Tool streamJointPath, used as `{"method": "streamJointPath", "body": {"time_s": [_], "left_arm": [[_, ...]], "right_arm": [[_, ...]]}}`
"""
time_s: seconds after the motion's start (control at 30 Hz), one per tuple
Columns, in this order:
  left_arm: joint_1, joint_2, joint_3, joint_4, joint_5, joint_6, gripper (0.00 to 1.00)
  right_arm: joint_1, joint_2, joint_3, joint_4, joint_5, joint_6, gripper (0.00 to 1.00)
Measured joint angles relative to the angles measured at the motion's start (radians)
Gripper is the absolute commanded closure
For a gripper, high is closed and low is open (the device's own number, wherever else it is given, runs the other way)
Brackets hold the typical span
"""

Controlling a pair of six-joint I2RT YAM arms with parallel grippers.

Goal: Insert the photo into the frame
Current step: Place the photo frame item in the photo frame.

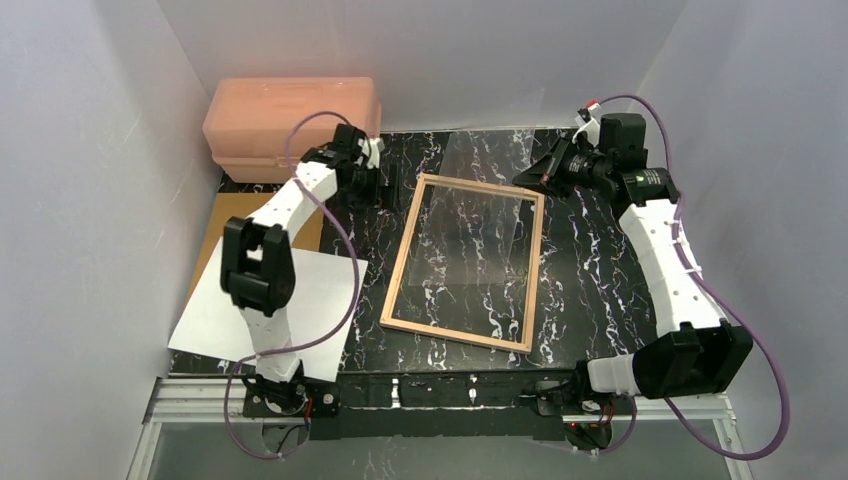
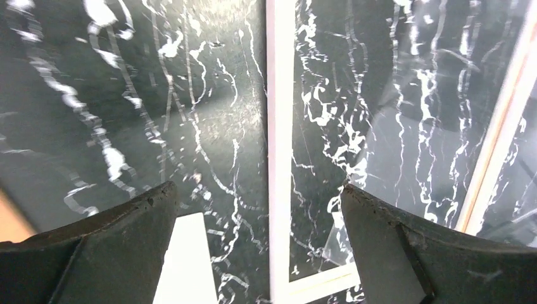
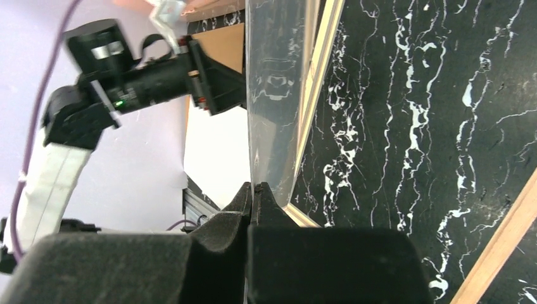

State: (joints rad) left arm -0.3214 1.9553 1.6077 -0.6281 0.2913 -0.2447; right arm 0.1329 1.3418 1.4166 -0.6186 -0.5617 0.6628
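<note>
Black marble tabletop, white walls; left jaws wide, empty; right jaws tight on clear pane.

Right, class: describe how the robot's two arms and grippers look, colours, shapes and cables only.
The left arm and right arm have white boxy links joined by black joints and black bases. A thin purple cable loops along each. The left gripper and right gripper have matte black, wedge-shaped fingers.

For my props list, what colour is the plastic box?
The box is pale pink; top external view.
</note>
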Motion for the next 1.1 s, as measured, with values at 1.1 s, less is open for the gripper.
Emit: {"method": "streamJointPath", "body": {"time_s": [1.1], "left_arm": [[0.155,-0.422,-0.210,-0.158,0.148,0.437,0.14]], "right_arm": [[0.036,-0.061,-0.556,0.423,-0.047,0.051,0.99]]}}
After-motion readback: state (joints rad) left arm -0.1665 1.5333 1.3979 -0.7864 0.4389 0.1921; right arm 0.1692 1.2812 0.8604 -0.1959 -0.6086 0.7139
